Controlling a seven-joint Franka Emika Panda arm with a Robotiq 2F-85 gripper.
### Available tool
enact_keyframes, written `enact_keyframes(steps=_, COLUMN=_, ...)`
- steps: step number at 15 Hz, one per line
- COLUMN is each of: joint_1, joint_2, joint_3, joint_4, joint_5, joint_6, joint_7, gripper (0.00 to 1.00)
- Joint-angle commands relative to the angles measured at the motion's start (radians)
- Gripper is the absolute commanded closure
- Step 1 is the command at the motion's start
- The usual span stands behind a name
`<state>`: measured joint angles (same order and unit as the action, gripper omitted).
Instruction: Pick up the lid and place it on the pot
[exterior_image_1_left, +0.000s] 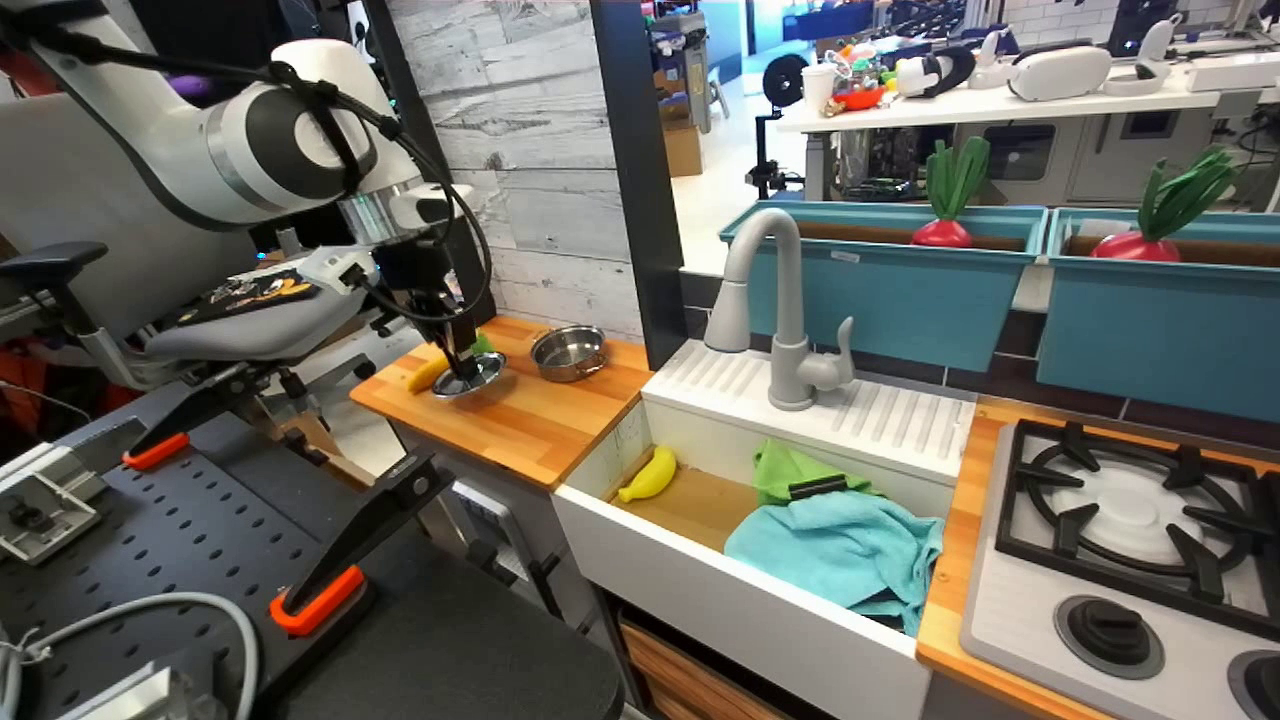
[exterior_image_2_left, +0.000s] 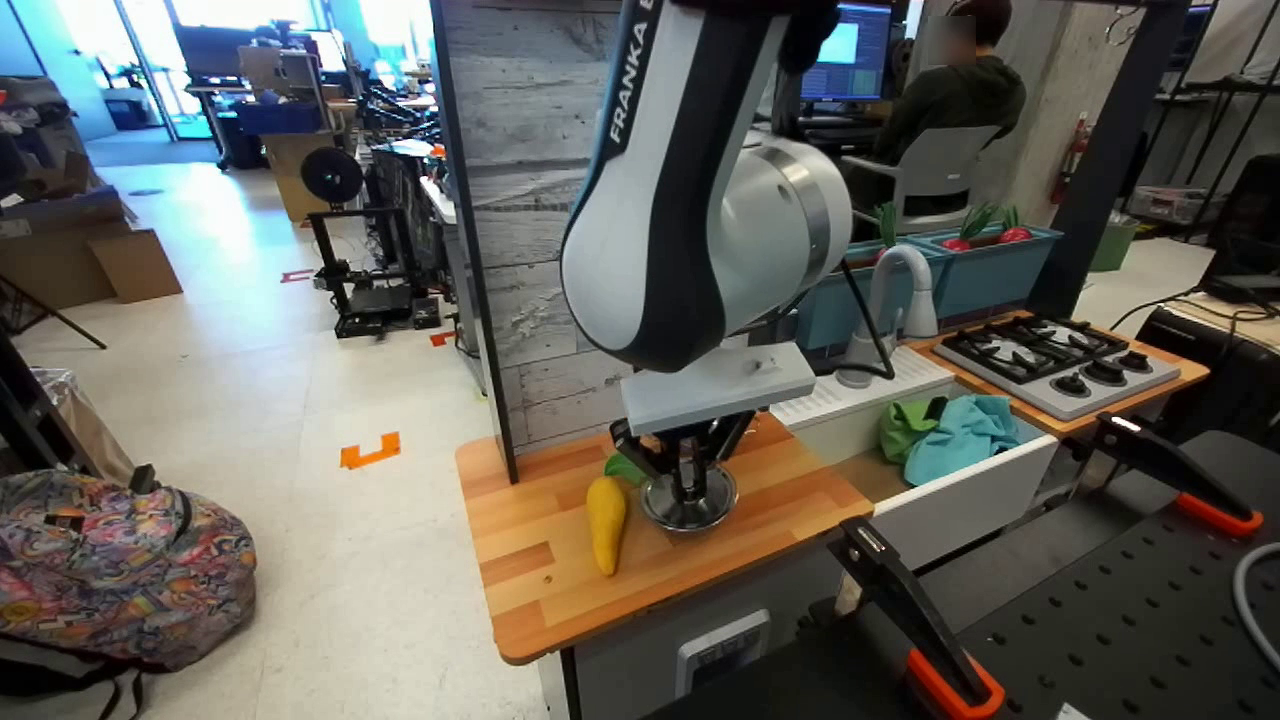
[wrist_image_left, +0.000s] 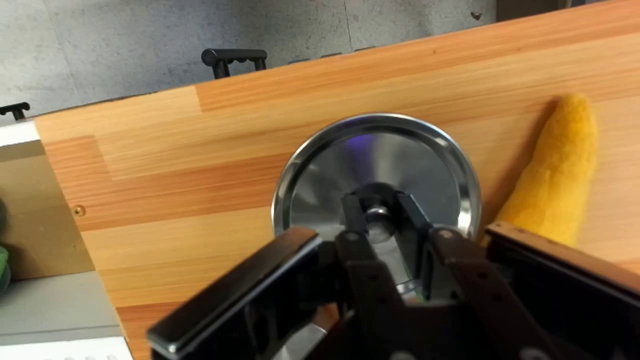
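Black end effector (wrist_image_left: 378, 206), narrowly parted, grips the lid (wrist_image_left: 325, 175) by its knob (wrist_image_left: 380, 227).

A black pincer (exterior_image_2_left: 690, 490) clasps a metal lid (exterior_image_2_left: 715, 503) at its middle over a wooden desk (exterior_image_2_left: 535, 535), just right of a yellow tapered object (exterior_image_2_left: 606, 522); a teal cloth (exterior_image_2_left: 963, 438) lies in the sink (exterior_image_2_left: 985, 490), right, while a person (exterior_image_2_left: 955, 108) sits far right.

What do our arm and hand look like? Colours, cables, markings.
The arm is white and rounded, with black panels and a silver band. FRANKA lettering shows in an exterior view; a black cable runs along the outside. The hand is black, angular and jointed, with slim fingers; a flat pale-grey casing sits above it.
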<state>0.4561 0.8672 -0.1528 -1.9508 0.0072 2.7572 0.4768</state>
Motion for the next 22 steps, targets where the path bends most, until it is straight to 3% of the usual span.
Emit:
enact_keyframes(steps=1, joint_1=-0.047, joint_2=-0.079, joint_3=0.006, joint_4=-0.077, joint_5=-0.002, joint_6=0.043, joint_7=-0.026, gripper=0.94)
enact_keyframes(steps=9, joint_1=-0.165, joint_2=-0.085, joint_3=0.014, joint_4=-0.024, joint_5=0.011, joint_6=0.037, joint_7=-0.055, gripper=0.94)
enact_keyframes(steps=22, joint_1=-0.243, joint_2=0.02, joint_3=0.069, joint_4=0.163, joint_5=0.031, joint_6=0.01, joint_7=-0.096, gripper=0.94)
